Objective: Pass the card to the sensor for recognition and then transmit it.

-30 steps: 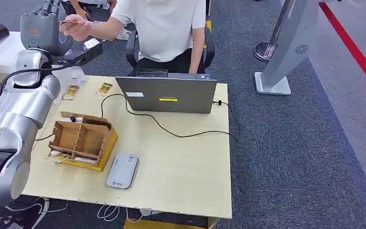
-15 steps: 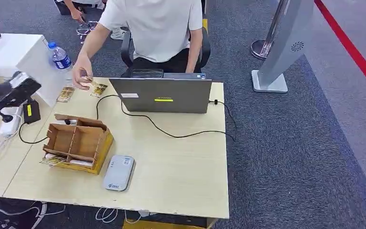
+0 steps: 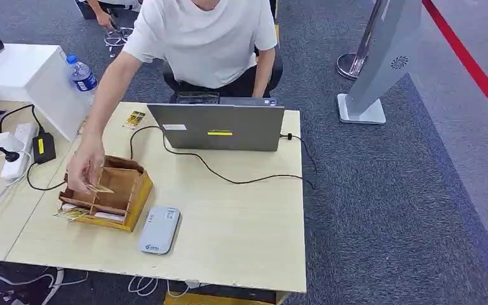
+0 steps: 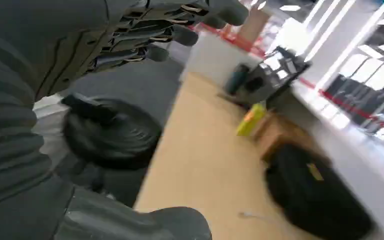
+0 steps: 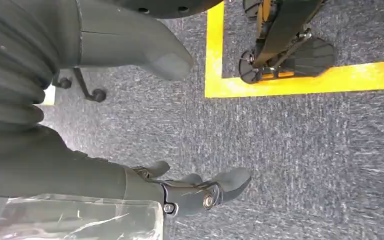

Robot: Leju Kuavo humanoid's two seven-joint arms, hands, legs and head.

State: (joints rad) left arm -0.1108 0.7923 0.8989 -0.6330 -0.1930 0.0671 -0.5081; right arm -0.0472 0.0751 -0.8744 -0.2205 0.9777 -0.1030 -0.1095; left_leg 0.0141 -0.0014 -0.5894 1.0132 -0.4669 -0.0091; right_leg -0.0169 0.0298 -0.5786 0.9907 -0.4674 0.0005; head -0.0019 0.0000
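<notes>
- Since half a second ago the person's hand (image 3: 88, 166) has moved from the cards near the laptop (image 3: 219, 126) to the wooden box (image 3: 105, 194), holding a card (image 3: 100, 188) over it.
- Left hand (image 4: 145, 37) – fingers apart, holding nothing, well away from the card; right hand (image 5: 180, 125) likewise, over carpet.

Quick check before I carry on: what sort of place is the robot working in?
Probably an office or demo hall set up as a check-in desk: a wooden table on grey carpet, a person's laptop on it, a card reader, and a stanchion base beside a red floor line.
</notes>
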